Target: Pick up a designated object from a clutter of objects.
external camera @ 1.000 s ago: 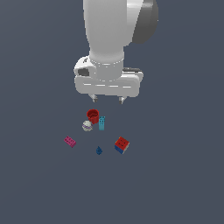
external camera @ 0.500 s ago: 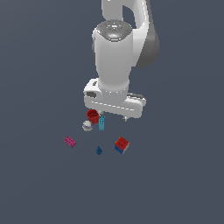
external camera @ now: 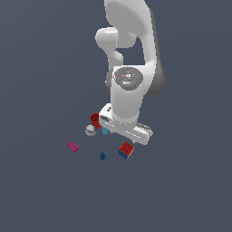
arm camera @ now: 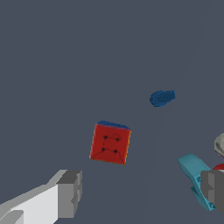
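The designated object, a small cube (external camera: 126, 150) with a red top and blue and red sides, rests on the dark floor; in the wrist view the cube (arm camera: 110, 142) lies ahead of the fingers and nearer to one of them. My gripper (arm camera: 142, 190) is open with nothing between its grey fingertips (arm camera: 70, 192). The white hand (external camera: 128, 128) hangs low, just above and behind the cube, apart from it. The clutter of objects also holds a red cup (external camera: 94, 119), a white-grey ball (external camera: 90, 130), a teal brick (external camera: 105, 131), a pink flat brick (external camera: 72, 146) and a dark blue piece (external camera: 103, 156).
In the wrist view the teal brick (arm camera: 194, 175) lies right beside the other fingertip (arm camera: 214, 186), with the ball (arm camera: 220, 143) and a sliver of the red cup (arm camera: 218, 167) just past it. The dark blue piece (arm camera: 162, 98) lies beyond the cube.
The arm has come down and shifted toward the exterior view's right, bringing the hand from well above the clutter to just over the cube. The objects have not moved.
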Robot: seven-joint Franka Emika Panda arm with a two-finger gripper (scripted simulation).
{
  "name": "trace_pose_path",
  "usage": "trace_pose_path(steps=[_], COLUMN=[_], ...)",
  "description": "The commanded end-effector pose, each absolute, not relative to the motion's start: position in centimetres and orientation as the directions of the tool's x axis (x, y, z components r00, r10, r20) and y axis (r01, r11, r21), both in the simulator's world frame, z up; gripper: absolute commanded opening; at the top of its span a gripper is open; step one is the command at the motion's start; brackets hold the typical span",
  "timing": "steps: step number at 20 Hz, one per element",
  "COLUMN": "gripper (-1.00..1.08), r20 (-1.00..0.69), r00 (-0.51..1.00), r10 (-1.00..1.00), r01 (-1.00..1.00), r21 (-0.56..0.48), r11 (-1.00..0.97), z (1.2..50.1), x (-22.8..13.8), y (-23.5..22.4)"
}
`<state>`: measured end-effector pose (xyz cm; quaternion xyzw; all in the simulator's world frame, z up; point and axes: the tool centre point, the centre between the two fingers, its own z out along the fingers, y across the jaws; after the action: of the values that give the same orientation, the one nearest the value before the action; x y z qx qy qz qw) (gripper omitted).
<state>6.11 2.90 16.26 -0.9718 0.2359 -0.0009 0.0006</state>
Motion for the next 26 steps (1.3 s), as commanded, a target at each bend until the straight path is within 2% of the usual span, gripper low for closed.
trace_pose_path(steps=[1, 10, 26], gripper=[1.0, 1.0, 1.0], r20=[0.001, 0.0, -0.001], r00=[0.864, 0.8, 0.785], r10=[-0.503, -0.6, -0.62], r01=[-0.503, -0.6, -0.62], r21=[-0.002, 0.0, 0.0], r11=[-0.864, -0.8, -0.785], z=[14.2, 9.5, 6.2], x=[6.4, 6.8, 6.8], y=[3.5, 4.8, 5.1])
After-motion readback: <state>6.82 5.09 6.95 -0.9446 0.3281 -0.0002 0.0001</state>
